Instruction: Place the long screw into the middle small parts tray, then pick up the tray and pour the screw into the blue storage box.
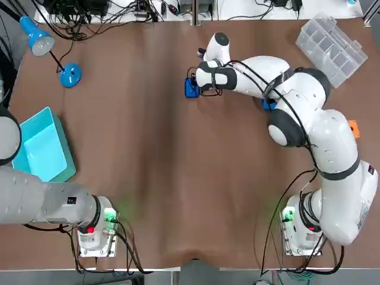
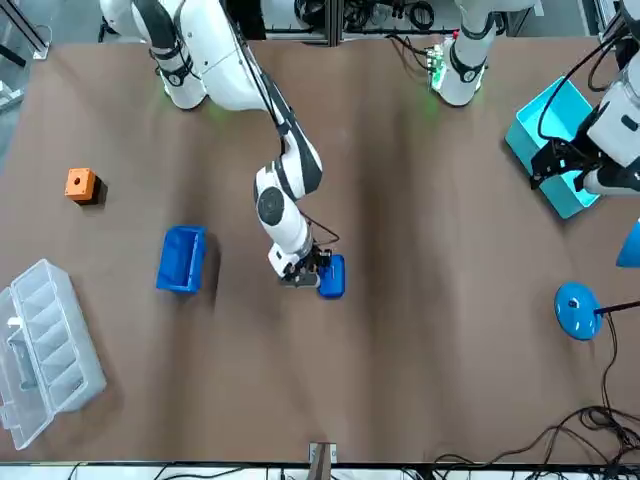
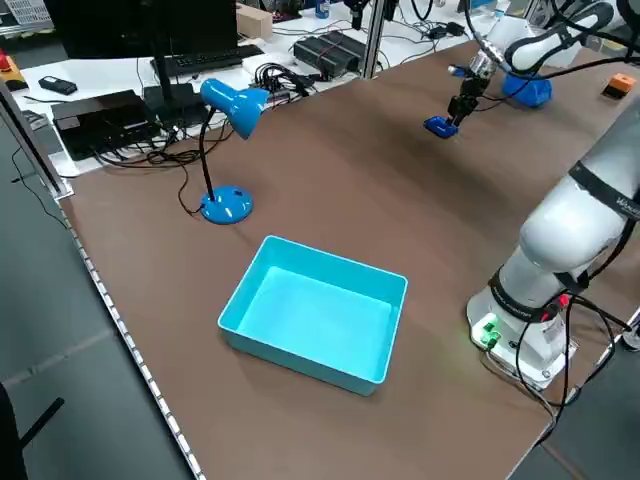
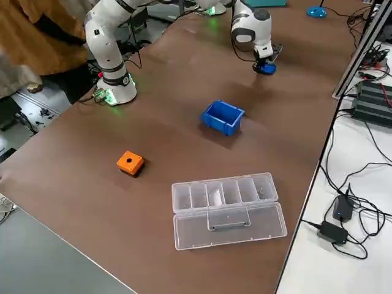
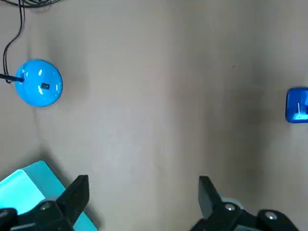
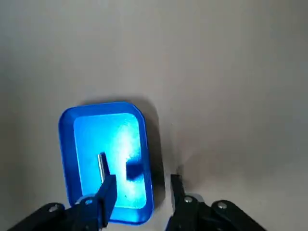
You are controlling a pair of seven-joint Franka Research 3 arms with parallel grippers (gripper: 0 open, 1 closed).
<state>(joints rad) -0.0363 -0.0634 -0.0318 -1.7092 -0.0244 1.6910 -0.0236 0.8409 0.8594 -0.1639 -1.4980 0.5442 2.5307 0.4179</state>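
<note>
Blue on brown tabletop (image 1: 148,178), shows the long screw (image 6: 102,166) already lying in the small parts tray (image 6: 91,139), right pincer (image 6: 142,185) narrowly parted astride one wall, unclamped; leaves lifting and pouring into the storage box (image 1: 41,148) near the wide-spread left pincer (image 5: 143,183).
</note>
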